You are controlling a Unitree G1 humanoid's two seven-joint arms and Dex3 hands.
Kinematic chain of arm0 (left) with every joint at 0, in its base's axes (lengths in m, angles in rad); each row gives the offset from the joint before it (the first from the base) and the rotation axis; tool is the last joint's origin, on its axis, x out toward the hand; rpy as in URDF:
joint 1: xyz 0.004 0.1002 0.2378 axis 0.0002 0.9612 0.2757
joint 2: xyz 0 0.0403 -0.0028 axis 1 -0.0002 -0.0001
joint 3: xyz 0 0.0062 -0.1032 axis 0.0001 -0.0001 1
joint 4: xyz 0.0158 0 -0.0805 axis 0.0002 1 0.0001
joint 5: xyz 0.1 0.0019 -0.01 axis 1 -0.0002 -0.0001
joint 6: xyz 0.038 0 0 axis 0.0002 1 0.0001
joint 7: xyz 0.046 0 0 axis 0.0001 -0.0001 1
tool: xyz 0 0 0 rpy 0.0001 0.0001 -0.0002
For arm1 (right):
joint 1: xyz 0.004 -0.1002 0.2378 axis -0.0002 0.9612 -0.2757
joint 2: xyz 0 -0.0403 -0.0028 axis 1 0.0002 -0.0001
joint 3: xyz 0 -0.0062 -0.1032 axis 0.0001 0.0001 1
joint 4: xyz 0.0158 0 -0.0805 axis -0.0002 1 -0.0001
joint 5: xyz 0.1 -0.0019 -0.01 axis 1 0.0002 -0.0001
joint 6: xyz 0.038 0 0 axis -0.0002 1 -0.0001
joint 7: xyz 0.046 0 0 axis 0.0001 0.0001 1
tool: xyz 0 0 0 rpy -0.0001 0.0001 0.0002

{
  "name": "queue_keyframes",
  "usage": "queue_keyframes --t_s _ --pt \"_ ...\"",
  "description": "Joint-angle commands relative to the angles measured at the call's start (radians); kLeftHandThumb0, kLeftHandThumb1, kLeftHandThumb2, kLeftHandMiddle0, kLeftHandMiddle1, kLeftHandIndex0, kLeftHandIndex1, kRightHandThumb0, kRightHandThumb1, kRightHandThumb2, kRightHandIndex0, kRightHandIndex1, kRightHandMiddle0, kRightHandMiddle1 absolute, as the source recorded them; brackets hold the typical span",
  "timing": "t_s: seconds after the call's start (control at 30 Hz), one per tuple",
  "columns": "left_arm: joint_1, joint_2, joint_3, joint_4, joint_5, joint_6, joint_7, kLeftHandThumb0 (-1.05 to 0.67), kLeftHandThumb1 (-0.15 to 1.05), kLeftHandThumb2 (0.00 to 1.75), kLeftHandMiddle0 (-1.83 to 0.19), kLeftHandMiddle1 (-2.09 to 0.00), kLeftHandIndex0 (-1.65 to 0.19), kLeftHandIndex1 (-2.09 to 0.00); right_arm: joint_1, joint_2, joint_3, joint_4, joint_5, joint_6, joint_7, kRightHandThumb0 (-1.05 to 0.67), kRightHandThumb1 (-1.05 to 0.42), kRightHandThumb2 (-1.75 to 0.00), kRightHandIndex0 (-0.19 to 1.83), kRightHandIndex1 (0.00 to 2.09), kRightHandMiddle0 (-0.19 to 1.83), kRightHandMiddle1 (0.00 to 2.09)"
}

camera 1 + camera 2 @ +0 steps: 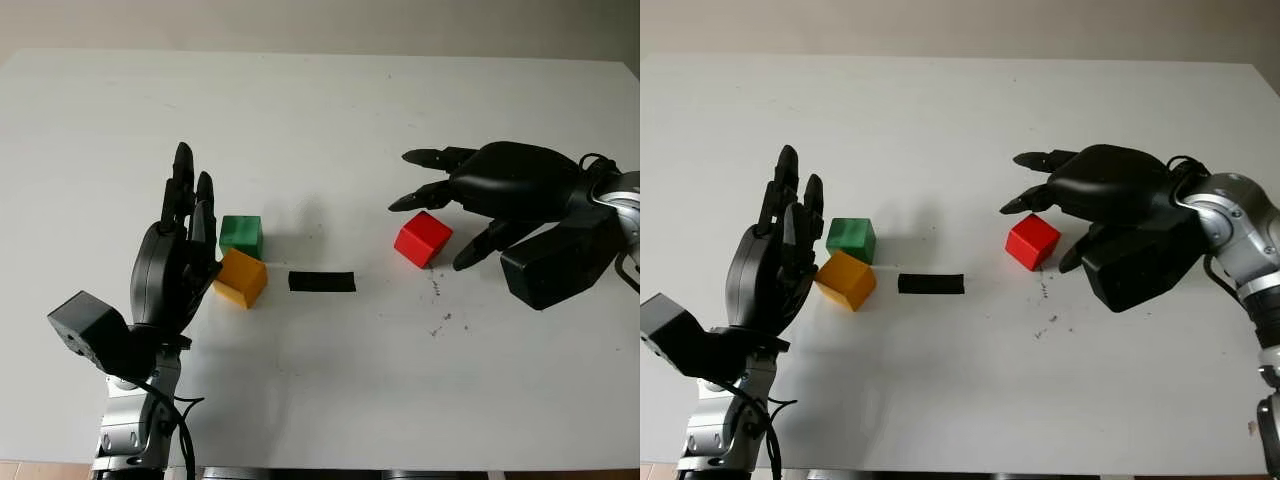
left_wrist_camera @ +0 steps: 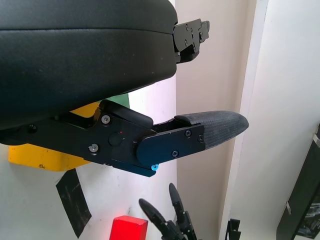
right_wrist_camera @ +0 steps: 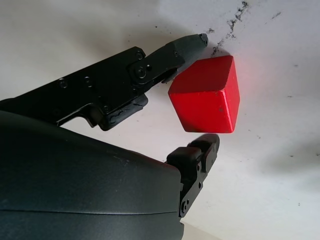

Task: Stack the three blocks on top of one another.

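Right hand [image 1: 455, 215] open around red block [image 1: 422, 239], contact unclear

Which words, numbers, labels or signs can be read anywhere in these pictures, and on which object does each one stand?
None: there is no readable text.
The red block, green block and orange block have plain faces.
The black tape strip is blank.
The dark specks on the table are marks, not writing.
The right robot hand and left robot hand carry no label.
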Motion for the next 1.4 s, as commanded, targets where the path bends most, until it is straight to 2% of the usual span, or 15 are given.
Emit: queue_keyframes --t_s 0.0,0.23,0.27,0.37,0.47,0.53,1.07,1.37 --pt "0.015 0.004 0.003 -0.024 0.005 -0.001 -0.001 -0.73 1.05 0.62 0.19 0.00 0.19 0.00 0.004 0.001 0.003 0.012 -0.004 -0.015 -0.018 -0.54 -0.86 -0.06 0.11 0.09 0.64 0.20" --pt "0.016 0.004 0.003 -0.028 0.005 0.004 0.002 -0.73 1.05 0.63 0.19 0.00 0.19 0.00 0.001 0.006 0.017 0.038 -0.018 -0.030 -0.037 -0.52 -0.88 -0.06 0.12 0.07 0.71 0.26" --pt "0.015 0.003 0.004 -0.026 0.004 0.001 0.001 -0.73 1.05 0.62 0.19 0.00 0.19 0.00 0.002 0.007 0.017 0.040 -0.017 -0.030 -0.037 -0.53 -0.89 -0.06 0.12 0.06 0.69 0.37" --pt "0.015 0.003 0.004 -0.025 0.002 -0.001 -0.002 -0.73 1.05 0.62 0.19 0.00 0.19 0.00 0.009 0.010 0.012 0.036 -0.011 -0.019 -0.036 -0.51 -0.90 -0.06 0.13 0.06 0.49 0.93" --pt "0.016 0.005 0.003 -0.026 0.007 0.001 0.000 -0.73 1.05 0.62 0.19 0.00 0.19 0.00 0.013 0.015 0.006 0.040 -0.005 -0.021 -0.049 -0.47 -0.91 -0.06 0.16 0.06 0.47 1.18" --pt "0.016 0.005 0.003 -0.024 0.005 0.000 -0.003 -0.73 1.05 0.62 0.19 0.00 0.19 0.00 0.013 0.017 0.005 0.043 -0.005 -0.025 -0.057 -0.44 -0.92 -0.06 0.18 0.06 0.47 1.25" --pt "0.014 0.002 0.004 -0.019 0.006 -0.009 -0.004 -0.73 1.05 0.61 0.19 0.00 0.19 0.00 -0.025 0.019 0.003 0.047 -0.023 -0.083 -0.124 -0.43 -0.95 -0.06 0.26 0.08 0.44 1.30" --pt "0.011 0.000 0.004 -0.015 0.003 -0.009 -0.009 -0.73 1.05 0.61 0.19 0.00 0.19 0.00 -0.103 0.084 0.014 -0.022 0.034 -0.077 -0.043 -0.44 -0.95 -0.05 0.25 0.06 0.45 1.27"
